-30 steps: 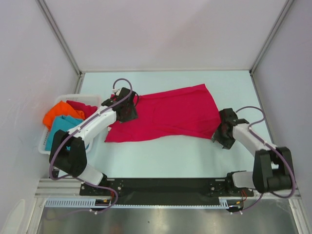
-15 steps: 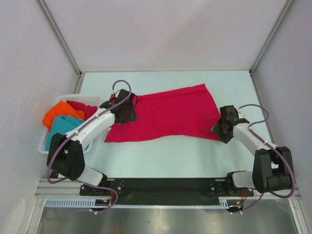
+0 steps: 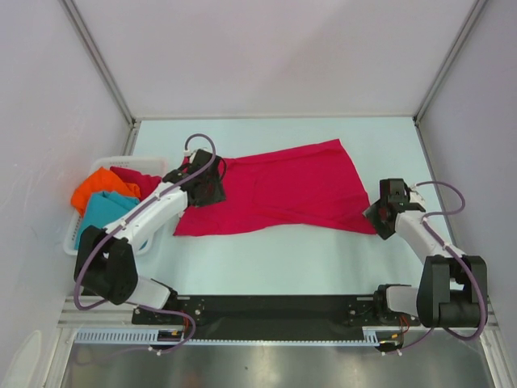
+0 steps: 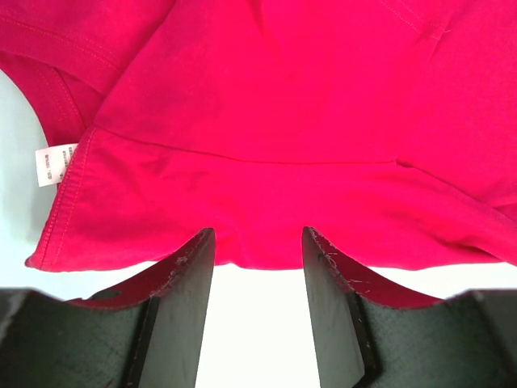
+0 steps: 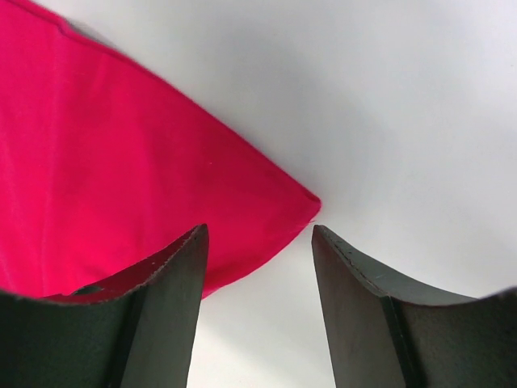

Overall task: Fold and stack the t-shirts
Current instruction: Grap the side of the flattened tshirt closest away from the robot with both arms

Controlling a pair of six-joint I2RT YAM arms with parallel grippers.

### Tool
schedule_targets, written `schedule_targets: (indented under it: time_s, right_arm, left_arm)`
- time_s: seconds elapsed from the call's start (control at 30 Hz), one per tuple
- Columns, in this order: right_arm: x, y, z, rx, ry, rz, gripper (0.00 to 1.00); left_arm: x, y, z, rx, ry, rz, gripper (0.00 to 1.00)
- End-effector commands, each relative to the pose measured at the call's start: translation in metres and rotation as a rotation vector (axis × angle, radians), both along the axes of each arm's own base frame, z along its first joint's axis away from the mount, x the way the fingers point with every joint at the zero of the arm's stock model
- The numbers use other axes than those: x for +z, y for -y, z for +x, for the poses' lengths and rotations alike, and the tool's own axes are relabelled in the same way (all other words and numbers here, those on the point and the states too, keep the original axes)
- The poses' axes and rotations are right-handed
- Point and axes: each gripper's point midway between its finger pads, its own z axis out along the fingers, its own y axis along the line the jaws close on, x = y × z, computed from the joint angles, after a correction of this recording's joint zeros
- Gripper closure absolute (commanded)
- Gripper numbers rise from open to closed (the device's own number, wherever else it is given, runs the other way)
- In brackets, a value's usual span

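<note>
Top external view: one crimson red soft-cloth t-shirt (image 3: pixel 283 190) lies partly folded over on itself on the pale table (image 3: pixel 323 250). The left gripper (image 4: pixel 258 234) hovers part-open at its left edge. The right gripper (image 5: pixel 258 230) is part-open at the right hem corner. Neither holds cloth. Next, probably, both must pinch their edges and lift together.

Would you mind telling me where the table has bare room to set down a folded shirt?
Free: the far strip between the red t-shirt and back wall, and the near strip between it and the arm bases. Crowded: left side, around the basket and left end effector.
</note>
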Motion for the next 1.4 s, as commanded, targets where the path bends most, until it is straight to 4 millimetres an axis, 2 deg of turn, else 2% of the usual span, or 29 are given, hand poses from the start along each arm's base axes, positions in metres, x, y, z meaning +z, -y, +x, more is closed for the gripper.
schedule_targets:
  time_s: [0.0,0.43,0.5,0.63,0.8,0.83,1.1,1.27,1.3,1.37]
  right_arm:
    - [-0.007,0.008,0.002,-0.047,0.011,0.016,0.4]
    - [-0.019,0.007,0.001,-0.04,-0.015,0.037,0.43]
    - [-0.02,0.006,0.002,-0.031,-0.012,0.041,0.49]
    - [-0.018,0.004,0.003,-0.013,-0.001,0.046,0.71]
    - [-0.016,0.002,0.005,0.01,0.012,0.052,0.92]
    - [-0.015,0.002,0.004,0.007,0.011,0.049,1.0]
    - [0.004,-0.001,0.015,0.044,0.069,0.007,1.0]
    - [0.021,0.0,0.035,0.044,0.108,-0.009,1.0]
    - [0.025,-0.008,0.04,0.069,0.118,-0.012,1.0]
    - [0.033,-0.008,0.051,0.067,0.137,-0.015,1.0]
  left_arm:
    - [0.018,0.0,0.0,-0.02,0.057,-0.005,0.48]
    - [0.023,-0.003,-0.001,-0.017,0.066,0.002,0.47]
    - [0.025,-0.004,0.0,-0.016,0.069,0.002,0.48]
    - [0.026,-0.004,-0.001,-0.016,0.07,0.002,0.47]
    - [0.026,-0.005,0.0,-0.012,0.07,0.0,0.48]
    - [0.026,-0.006,0.0,-0.01,0.07,0.001,0.48]
    - [0.021,-0.004,0.0,-0.012,0.063,-0.002,0.48]
    - [0.021,-0.005,0.0,-0.009,0.066,0.001,0.48]
    - [0.022,-0.005,0.0,-0.01,0.067,0.0,0.48]
    - [0.022,-0.006,-0.001,-0.006,0.066,0.001,0.48]
